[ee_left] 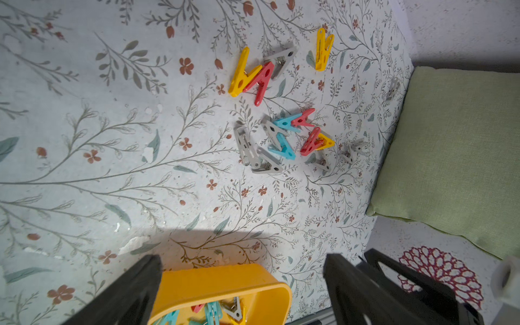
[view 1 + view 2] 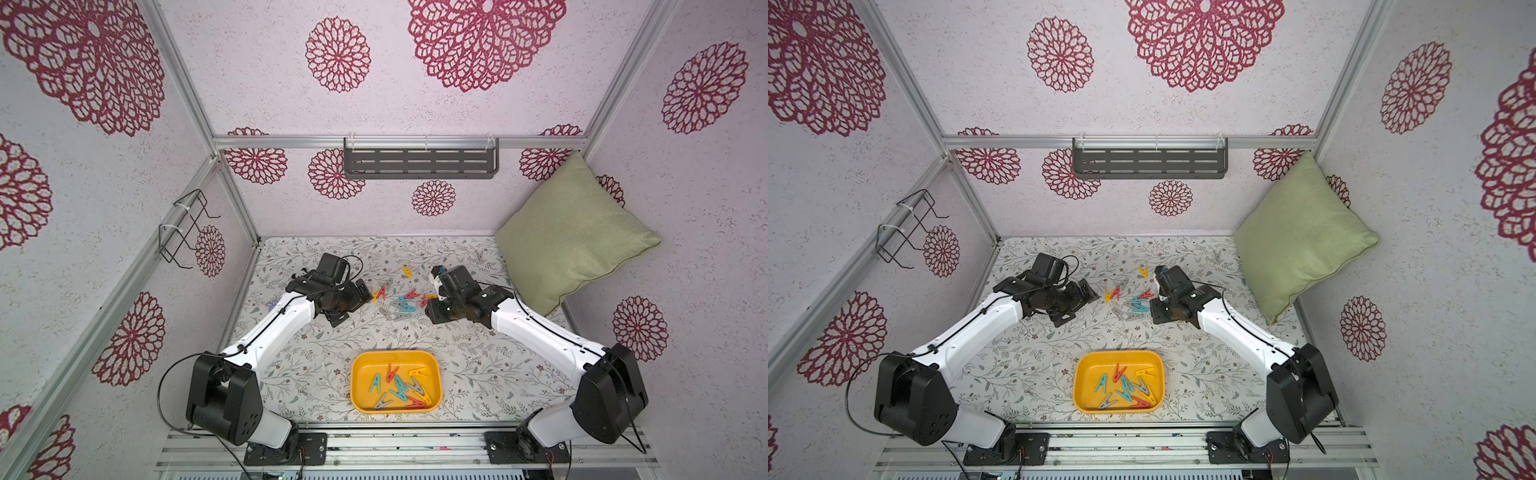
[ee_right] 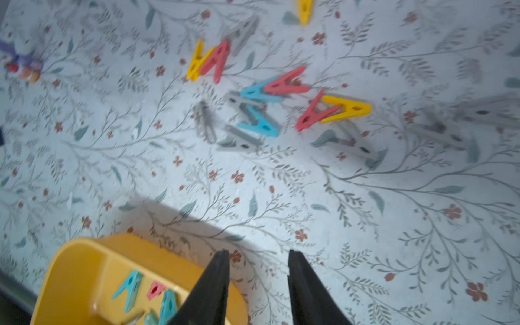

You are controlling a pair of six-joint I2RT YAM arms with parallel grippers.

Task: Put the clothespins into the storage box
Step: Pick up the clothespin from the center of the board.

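We count nine clothespins in the box, a shallow yellow plastic tray with rounded corners near the front of the flowered surface. Roughly sixteen loose clothespins lie behind it. They are small A-shaped plastic clips, mostly grey, with three red, three yellow and two teal. The left hand has its fingers spread wide and empty. The right hand has its fingers apart more narrowly, also empty.

A green cushion leans against the patterned wall near a grey shelf.
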